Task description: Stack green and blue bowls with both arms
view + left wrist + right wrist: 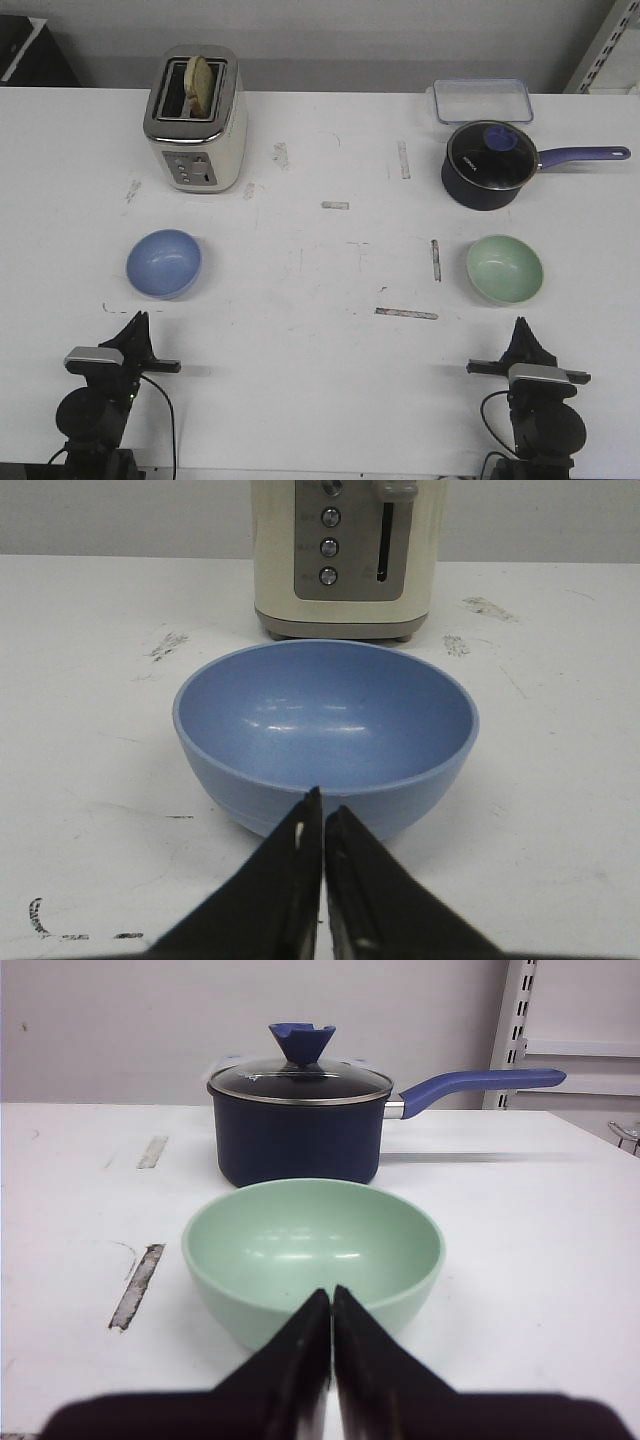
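Note:
The light blue bowl (164,263) sits upright and empty on the white table at the left. The pale green bowl (504,268) sits upright and empty at the right. My left gripper (138,322) is shut and empty, near the table's front edge, just short of the blue bowl (325,735). My right gripper (521,326) is shut and empty, just short of the green bowl (313,1250). In the wrist views each pair of jaws points at its bowl's near wall, left gripper (323,810), right gripper (332,1295).
A cream toaster (194,118) with a slice of bread stands behind the blue bowl. A dark navy saucepan (490,164) with glass lid and purple handle stands behind the green bowl, a clear plastic box (482,100) beyond it. Tape marks dot the table's middle.

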`<action>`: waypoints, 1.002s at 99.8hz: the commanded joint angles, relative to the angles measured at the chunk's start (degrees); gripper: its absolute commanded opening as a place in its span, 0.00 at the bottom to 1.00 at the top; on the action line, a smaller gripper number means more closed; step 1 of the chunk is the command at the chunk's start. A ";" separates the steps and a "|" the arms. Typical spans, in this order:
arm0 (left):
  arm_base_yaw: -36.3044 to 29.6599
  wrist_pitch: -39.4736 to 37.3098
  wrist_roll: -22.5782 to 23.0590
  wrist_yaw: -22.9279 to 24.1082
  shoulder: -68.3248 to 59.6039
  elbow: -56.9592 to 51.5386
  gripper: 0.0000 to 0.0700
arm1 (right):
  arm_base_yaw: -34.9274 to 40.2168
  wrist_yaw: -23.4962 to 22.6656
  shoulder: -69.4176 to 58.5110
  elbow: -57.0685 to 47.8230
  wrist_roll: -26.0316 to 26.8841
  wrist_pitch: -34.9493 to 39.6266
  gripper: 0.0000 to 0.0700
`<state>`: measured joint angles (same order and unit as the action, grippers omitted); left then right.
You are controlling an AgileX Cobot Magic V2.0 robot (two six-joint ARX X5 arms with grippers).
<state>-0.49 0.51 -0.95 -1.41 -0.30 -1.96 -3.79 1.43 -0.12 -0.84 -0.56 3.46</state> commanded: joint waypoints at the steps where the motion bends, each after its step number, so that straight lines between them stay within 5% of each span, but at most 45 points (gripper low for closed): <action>1: 0.07 -0.61 0.28 0.11 0.07 1.18 0.00 | 0.02 -0.11 0.07 0.11 0.87 -0.90 0.00; 38: 0.07 -0.63 0.28 0.11 0.07 1.18 0.00 | 0.02 1.29 -1.29 -10.71 1.81 -7.96 0.00; 67: 0.07 -0.61 0.28 0.11 0.07 1.18 0.00 | 0.02 1.29 -19.32 -36.48 1.92 9.38 0.02; 72: 0.07 -0.61 0.28 0.11 0.07 1.18 0.00 | 0.02 0.94 -23.32 -40.44 2.03 12.87 0.08; 90: 0.07 -0.61 0.28 0.11 0.07 1.18 0.00 | -0.50 1.60 -38.34 -51.60 3.91 27.41 0.57; 100: 0.07 -0.61 0.28 0.11 0.04 1.18 0.00 | -2.08 1.33 -45.24 -53.68 3.76 30.84 0.64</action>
<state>-0.49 0.49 -0.97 -1.43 -0.30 -1.96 -5.02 2.79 -41.30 -53.69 2.20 32.84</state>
